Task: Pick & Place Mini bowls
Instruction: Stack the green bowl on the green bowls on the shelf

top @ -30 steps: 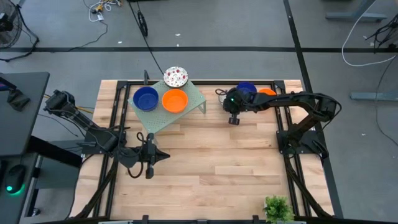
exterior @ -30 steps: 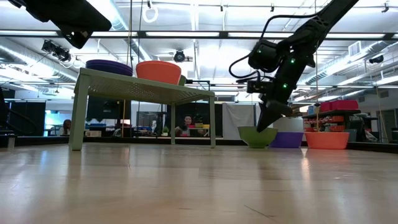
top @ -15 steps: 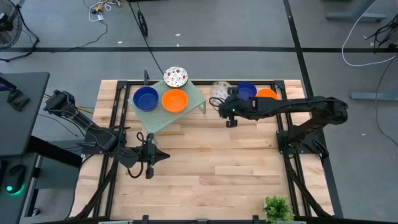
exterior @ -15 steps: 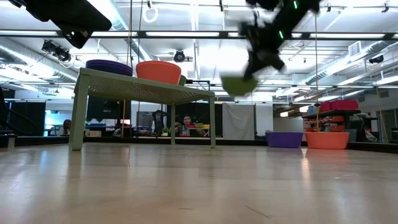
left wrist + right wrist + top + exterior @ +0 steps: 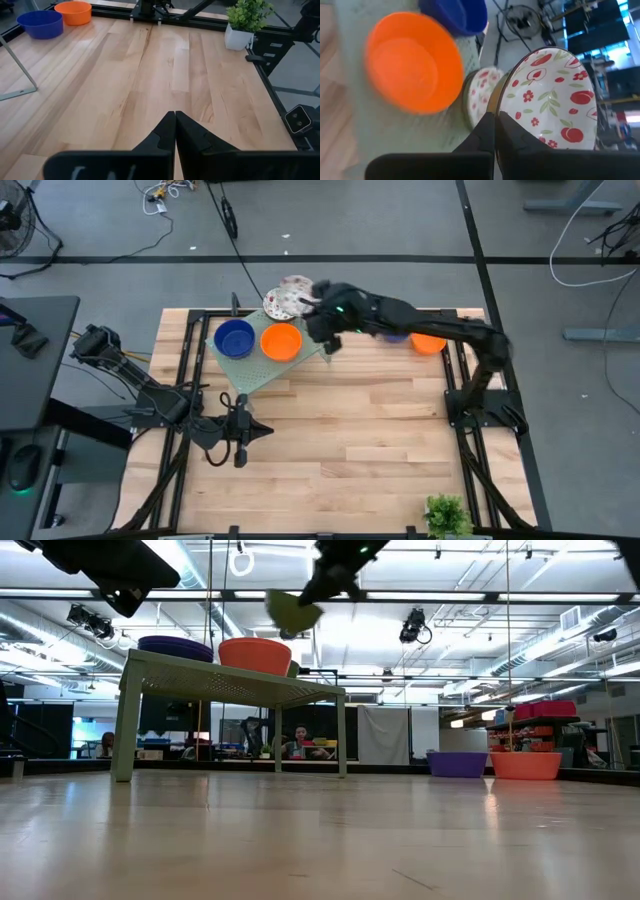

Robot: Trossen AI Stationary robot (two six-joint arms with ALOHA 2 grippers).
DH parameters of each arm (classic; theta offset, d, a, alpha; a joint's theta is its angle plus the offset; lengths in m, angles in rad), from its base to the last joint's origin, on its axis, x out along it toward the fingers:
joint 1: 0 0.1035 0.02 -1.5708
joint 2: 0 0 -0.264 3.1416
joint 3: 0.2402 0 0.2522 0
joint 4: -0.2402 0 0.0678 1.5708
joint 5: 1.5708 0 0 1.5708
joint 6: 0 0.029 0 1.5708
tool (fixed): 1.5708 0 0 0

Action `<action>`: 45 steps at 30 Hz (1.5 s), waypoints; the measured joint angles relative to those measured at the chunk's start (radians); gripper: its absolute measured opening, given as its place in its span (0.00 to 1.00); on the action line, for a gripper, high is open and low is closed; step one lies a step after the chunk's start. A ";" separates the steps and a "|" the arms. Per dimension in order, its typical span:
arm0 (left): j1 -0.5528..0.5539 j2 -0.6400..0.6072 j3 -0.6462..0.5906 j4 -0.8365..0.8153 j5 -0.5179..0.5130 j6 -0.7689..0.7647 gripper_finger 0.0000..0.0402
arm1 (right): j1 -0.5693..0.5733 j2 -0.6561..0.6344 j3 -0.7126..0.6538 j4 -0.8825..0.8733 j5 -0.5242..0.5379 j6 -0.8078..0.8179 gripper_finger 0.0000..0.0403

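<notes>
Right gripper (image 5: 322, 326) upper centre of the high view, clamped on the rim of a patterned white bowl (image 5: 551, 100), held tilted above the back edge of the green rack (image 5: 318, 338). Low view: that bowl (image 5: 292, 610) hangs top centre, clear of the rack top. Second patterned bowl (image 5: 281, 304) sits on the rack's far corner, just below the carried one. Blue bowl (image 5: 234, 338) and orange bowl (image 5: 281, 341) side by side on the rack. Another orange bowl (image 5: 428, 341) on the table, upper right, with a blue one (image 5: 40, 24) beside it. Left gripper (image 5: 241, 448) parked lower left over the table, fingers pressed together, holding nothing.
</notes>
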 joint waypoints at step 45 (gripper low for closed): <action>0.000 0.000 0.000 0.000 0.000 0.002 0.04 | -0.089 0.252 0.195 -0.048 -0.146 -0.021 0.13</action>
